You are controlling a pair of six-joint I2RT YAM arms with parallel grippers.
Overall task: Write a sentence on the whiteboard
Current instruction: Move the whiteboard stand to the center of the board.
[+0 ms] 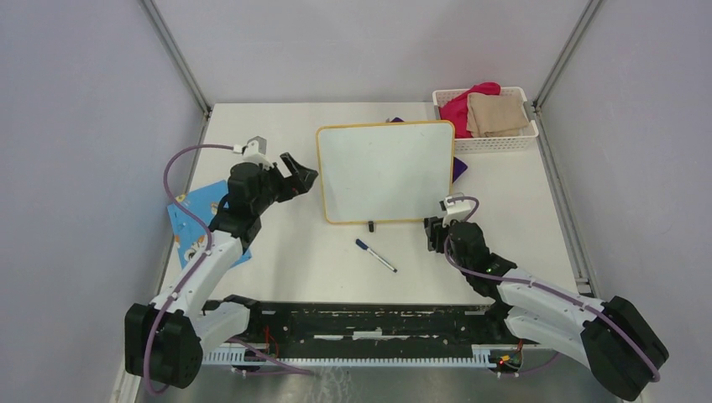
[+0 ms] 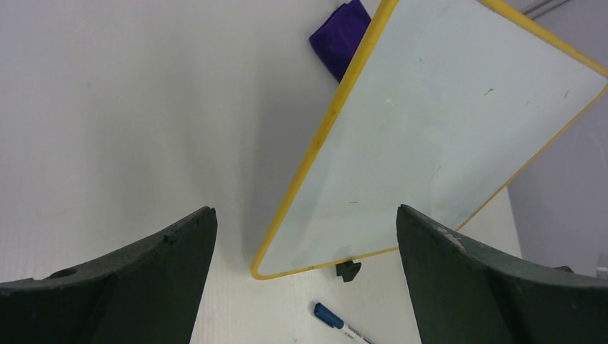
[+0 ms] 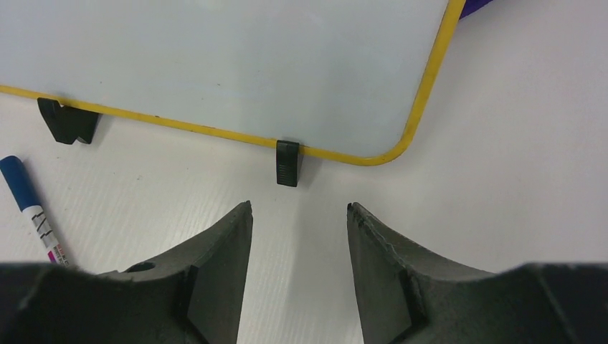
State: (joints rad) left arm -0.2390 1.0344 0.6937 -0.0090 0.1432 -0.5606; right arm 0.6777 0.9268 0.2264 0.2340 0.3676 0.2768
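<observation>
Currently the table [image 1: 285,252] has the whiteboard [image 1: 386,172] sitting mid-table, face blank, nothing written yet. Left gripper [image 2: 305,211]: jaws fully apart, empty, just off the board's left edge. Right gripper [image 3: 299,206]: jaws about half apart, holding nothing, low over the table just in front of the board's near right corner. The marker [image 1: 375,256] lies loose on the table near the board's front edge, between the arms. Looks like pen pickup is the step. I'd turn the right jaws across the barrel, pinch mid-barrel, and check the cap. The left could steady the frame.
</observation>
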